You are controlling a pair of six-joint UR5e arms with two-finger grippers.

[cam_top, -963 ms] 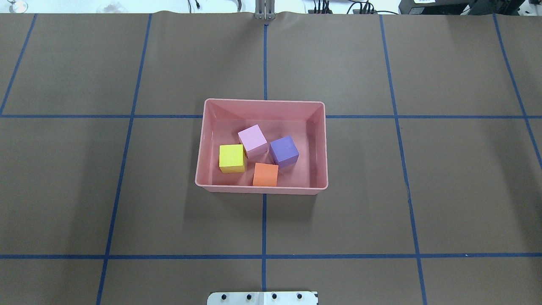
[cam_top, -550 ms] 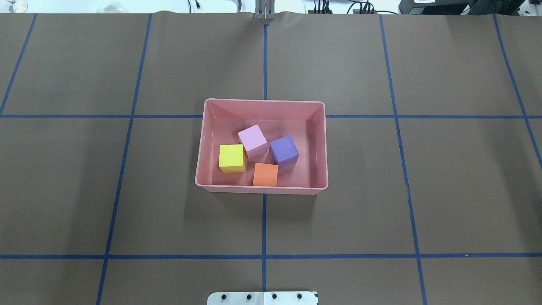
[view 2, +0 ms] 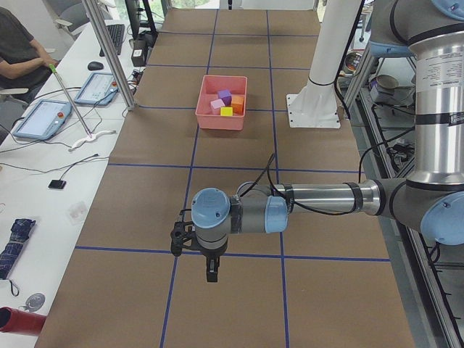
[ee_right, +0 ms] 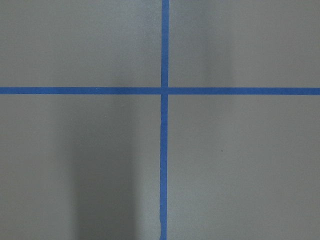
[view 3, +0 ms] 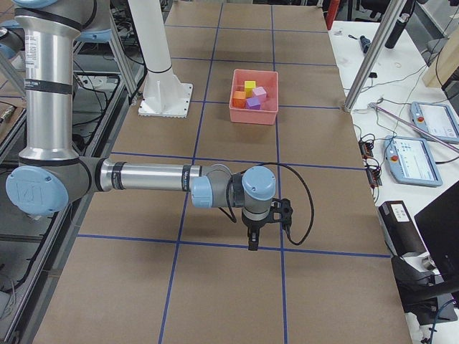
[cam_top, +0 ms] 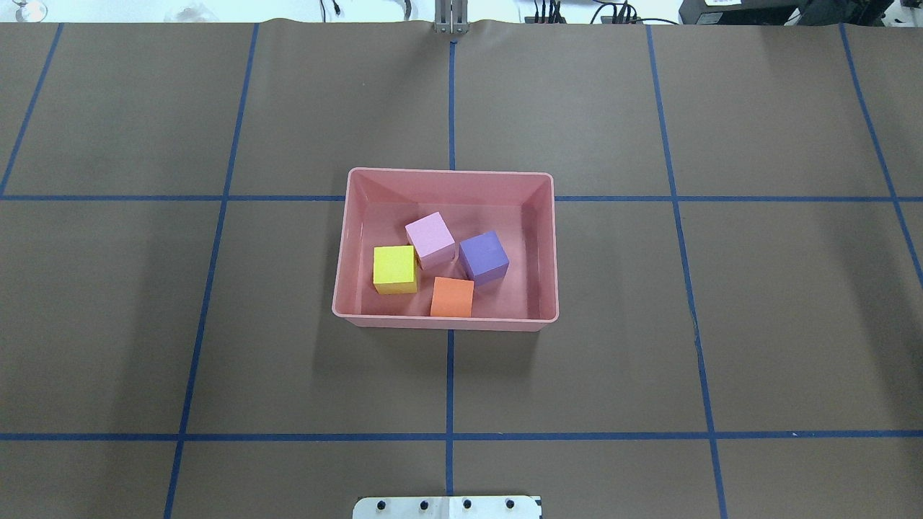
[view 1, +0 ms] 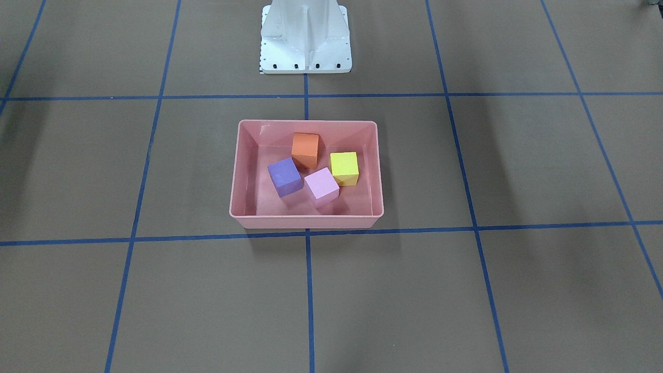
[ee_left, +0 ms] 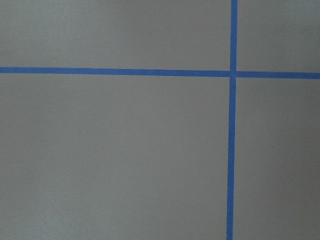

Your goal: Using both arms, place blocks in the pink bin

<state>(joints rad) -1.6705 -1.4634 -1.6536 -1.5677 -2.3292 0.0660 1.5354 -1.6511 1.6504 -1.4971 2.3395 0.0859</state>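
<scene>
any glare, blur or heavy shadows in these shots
Overhead: sharp, even light; the bin casts only a soft shadow, with a faint sheen on its floor. Front-facing: sharp, with broad faint shadows across the table at both sides. Right wrist: a soft dark shadow band at lower left. Left wrist: flat light, no glare.

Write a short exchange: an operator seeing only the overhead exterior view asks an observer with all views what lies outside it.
Operator: Four blocks sit in the pink bin. What's beyond my frame on the robot's left?
Observer: The left gripper hangs over the table, far from the bin, pointing down.
Operator: And on its right?
Observer: The right gripper hangs likewise toward the other end.
Operator: Holding anything?
Observer: Both wrist cameras show only table and blue tape; open or shut, I cannot tell.
</scene>
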